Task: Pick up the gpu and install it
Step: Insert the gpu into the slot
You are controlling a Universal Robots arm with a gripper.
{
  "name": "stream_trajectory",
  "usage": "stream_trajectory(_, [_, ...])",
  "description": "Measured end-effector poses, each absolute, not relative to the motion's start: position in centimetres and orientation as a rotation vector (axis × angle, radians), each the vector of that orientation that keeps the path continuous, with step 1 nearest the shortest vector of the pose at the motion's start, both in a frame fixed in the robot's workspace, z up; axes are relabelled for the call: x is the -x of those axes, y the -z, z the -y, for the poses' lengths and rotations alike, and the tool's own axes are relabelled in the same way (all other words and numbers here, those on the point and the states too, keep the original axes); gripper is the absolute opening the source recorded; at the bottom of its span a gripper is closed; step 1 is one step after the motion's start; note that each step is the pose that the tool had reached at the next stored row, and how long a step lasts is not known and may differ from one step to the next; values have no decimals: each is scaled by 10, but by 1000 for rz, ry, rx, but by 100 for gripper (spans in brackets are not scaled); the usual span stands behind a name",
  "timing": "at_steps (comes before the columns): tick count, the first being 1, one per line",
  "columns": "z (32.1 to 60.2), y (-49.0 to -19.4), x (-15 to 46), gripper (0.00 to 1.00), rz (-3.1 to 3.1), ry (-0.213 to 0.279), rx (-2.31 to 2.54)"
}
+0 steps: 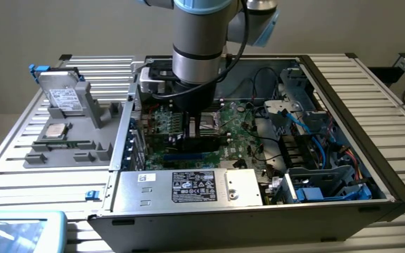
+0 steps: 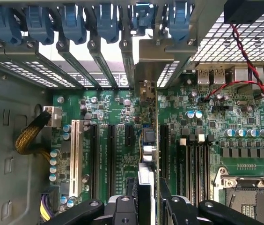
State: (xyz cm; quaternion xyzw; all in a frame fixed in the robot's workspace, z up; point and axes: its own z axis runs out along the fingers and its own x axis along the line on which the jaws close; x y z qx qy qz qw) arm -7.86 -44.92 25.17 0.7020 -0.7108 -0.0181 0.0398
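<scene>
The gpu [image 2: 156, 140] shows edge-on in the wrist view, standing upright over the green motherboard [image 2: 118, 108] among its long expansion slots. Its silver end bracket [image 2: 150, 58] lies against the case's rear slot openings. My gripper [image 2: 150, 204] is shut on the card, one black finger [image 2: 122, 206] on each side. In the exterior view the gripper [image 1: 200, 130] reaches down into the open computer case [image 1: 343, 95], with the dark gpu [image 1: 204, 140] beneath it at the motherboard. I cannot tell whether the card sits fully in its slot.
A row of blue slot latches [image 2: 71, 23] lines the case's rear. A CPU socket [image 2: 246, 197] and red-black wires [image 2: 251, 70] lie beside the card. The power supply [image 1: 188, 187] lies along the case's near edge in the exterior view. On the exterior view's left, a grey fixture [image 1: 76, 142] holds a hard drive [image 1: 63, 95].
</scene>
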Motion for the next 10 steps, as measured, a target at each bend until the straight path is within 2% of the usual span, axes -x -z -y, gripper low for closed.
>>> stream_trajectory(10, [451,-250,84,28,2179,57,-2152])
